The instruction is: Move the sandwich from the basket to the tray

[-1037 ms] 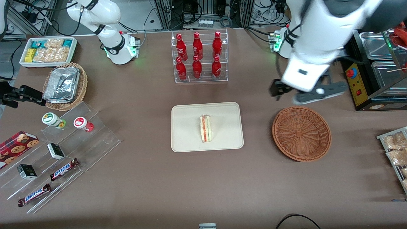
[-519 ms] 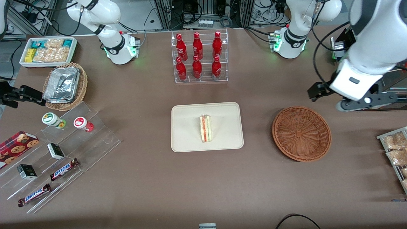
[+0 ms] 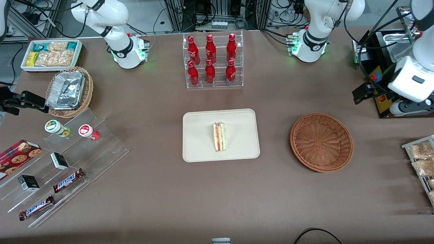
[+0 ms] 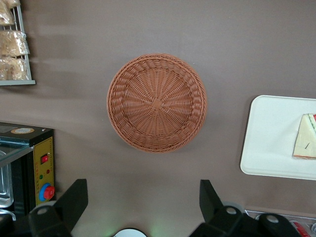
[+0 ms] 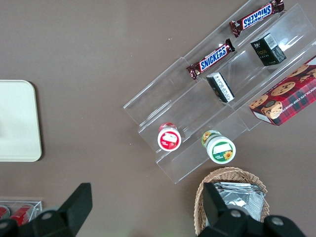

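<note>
the tray carried the sandwich near its middle, and the basket, well apart from it toward the working arm's end of the table, held nothing. the gripper hung high, farther from the front camera than the basket, with its fingers spread wide and gripping nothing. the placing looked finished, so i judged the good course was to keep the arm high and clear of both.

"SNICKERS" — on two chocolate bars.
</note>
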`<state>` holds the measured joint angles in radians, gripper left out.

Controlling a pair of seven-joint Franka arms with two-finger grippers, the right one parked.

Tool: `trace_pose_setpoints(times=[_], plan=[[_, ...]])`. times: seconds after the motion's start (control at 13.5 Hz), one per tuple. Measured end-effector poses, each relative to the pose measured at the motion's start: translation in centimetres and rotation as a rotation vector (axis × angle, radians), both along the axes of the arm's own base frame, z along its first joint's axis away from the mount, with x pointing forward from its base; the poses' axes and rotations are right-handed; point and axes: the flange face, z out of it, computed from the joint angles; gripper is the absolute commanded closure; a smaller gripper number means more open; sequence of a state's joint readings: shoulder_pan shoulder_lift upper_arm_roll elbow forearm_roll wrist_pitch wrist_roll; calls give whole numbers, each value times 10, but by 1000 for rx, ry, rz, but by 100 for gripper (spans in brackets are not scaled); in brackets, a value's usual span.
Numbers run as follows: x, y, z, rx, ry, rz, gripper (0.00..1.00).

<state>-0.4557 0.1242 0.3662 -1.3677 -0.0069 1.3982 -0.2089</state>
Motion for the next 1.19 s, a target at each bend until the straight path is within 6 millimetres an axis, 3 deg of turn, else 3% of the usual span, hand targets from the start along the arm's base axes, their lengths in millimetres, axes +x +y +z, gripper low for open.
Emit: trace_pose_setpoints(times=[0.52, 0.89, 1.19], plan=[[-14, 19, -3, -51, 27, -20, 0], [-23, 6, -1, -42, 28, -44, 0], [-36, -9, 12, -37, 15, -73, 0]])
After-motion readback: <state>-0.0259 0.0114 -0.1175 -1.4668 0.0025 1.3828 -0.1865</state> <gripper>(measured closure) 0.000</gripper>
